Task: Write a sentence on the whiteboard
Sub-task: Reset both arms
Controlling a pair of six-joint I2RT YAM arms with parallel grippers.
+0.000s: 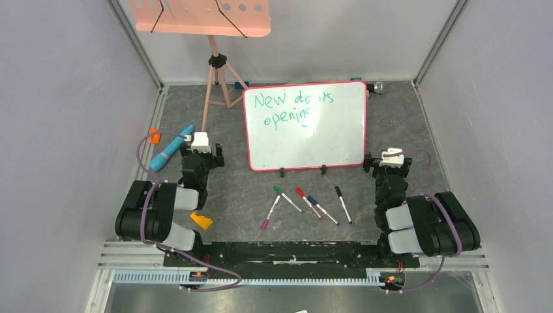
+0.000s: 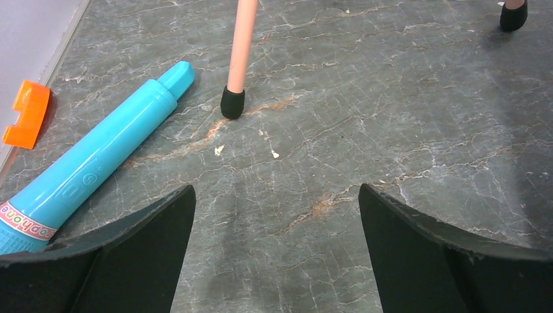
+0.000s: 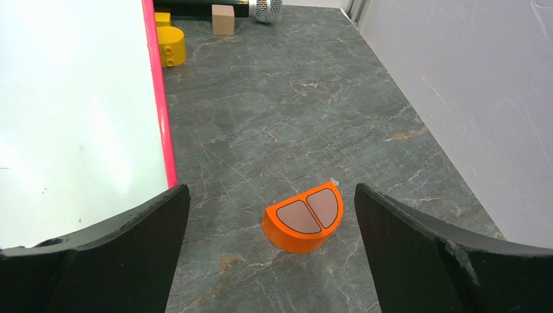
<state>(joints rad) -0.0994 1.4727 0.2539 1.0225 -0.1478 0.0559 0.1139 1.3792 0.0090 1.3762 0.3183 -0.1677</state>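
Observation:
The whiteboard [image 1: 305, 127], white with a pink-red frame, stands on two black feet in the middle of the table. Green handwriting [image 1: 292, 107] in two lines reads roughly "New doors opening". Its right edge shows in the right wrist view [image 3: 78, 117]. My left gripper [image 1: 197, 139] is open and empty left of the board; in its wrist view [image 2: 274, 195] only bare table lies between the fingers. My right gripper [image 1: 390, 155] is open and empty by the board's lower right corner; an orange half-round block [image 3: 304, 216] lies on the table between its fingers [image 3: 270, 195].
Several markers [image 1: 306, 203] lie in front of the board. A turquoise tube [image 1: 171, 148] [image 2: 98, 160] and an orange piece [image 1: 154, 135] lie at left. A pink tripod [image 1: 215, 78] holds a salmon tray [image 1: 199, 16]. A yellow wedge [image 1: 201, 220] lies near the left arm. Yellow block [image 3: 171, 47], wooden cube [image 3: 223, 19].

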